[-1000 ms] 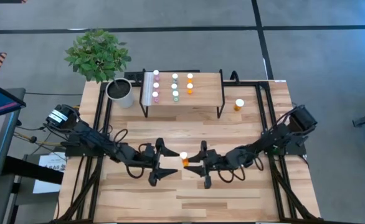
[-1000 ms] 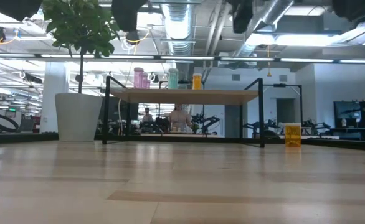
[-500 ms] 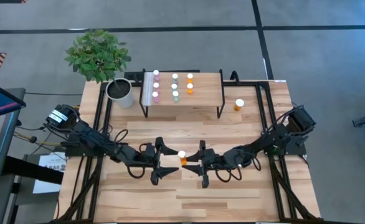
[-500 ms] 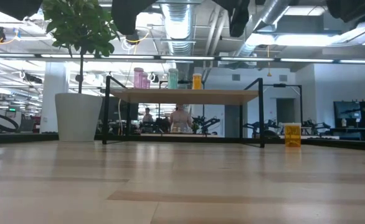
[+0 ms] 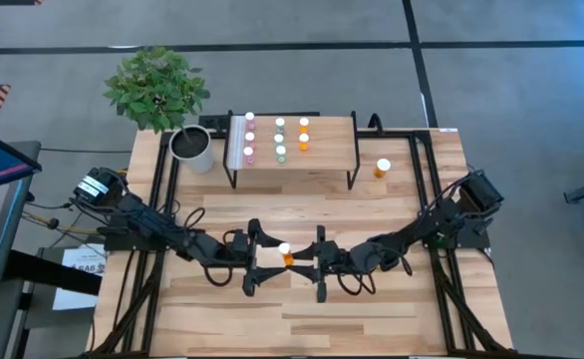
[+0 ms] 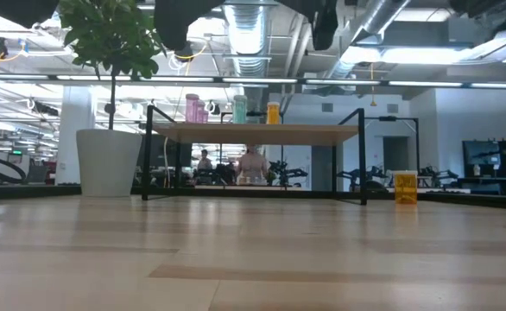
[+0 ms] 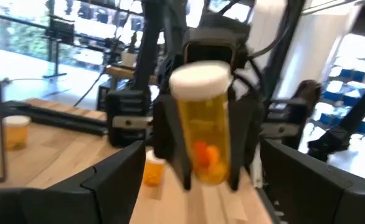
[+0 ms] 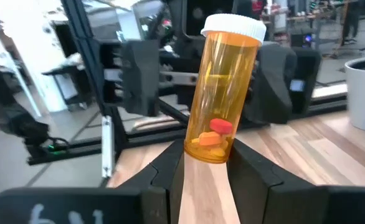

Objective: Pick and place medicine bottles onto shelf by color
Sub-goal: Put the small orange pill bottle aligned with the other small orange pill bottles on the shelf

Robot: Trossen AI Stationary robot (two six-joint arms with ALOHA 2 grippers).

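Clamping one small orange bottle (image 8: 224, 90) (no readable label), right gripper (image 5: 306, 264); left gripper (image 5: 265, 267) spread apart alongside.

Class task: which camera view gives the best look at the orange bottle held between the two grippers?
The right wrist view: the orange bottle fills the frame, white cap, pills and the right gripper pinching its base all clear. The left wrist view shows it blurred, the high view as a speck. The low view misses it.
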